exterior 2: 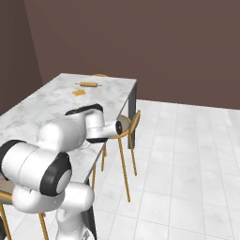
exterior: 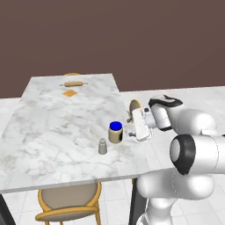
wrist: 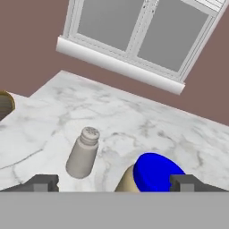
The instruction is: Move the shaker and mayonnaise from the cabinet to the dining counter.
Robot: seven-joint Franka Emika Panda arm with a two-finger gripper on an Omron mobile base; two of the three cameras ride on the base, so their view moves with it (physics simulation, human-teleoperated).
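Note:
The mayonnaise (exterior: 115,132), a short jar with a blue lid, stands upright on the marble dining counter (exterior: 52,127) near its right edge. The small grey shaker (exterior: 102,146) stands just left of and in front of it. My gripper (exterior: 131,126) is level with the jar on its right side, pointing at it, jaws wide open and holding nothing. In the hand view the mayonnaise (wrist: 154,172) sits low between the fingers of my gripper (wrist: 114,183), closer to the right one, and the shaker (wrist: 82,154) stands beyond the left one. The cabinet is out of view.
A rolling pin (exterior: 73,84) and a flat orange piece (exterior: 68,93) lie at the counter's far end. Orange-wood chairs stand at the near side (exterior: 68,202) and the right side (exterior: 135,105). A window (wrist: 134,36) is on the wall beyond the counter.

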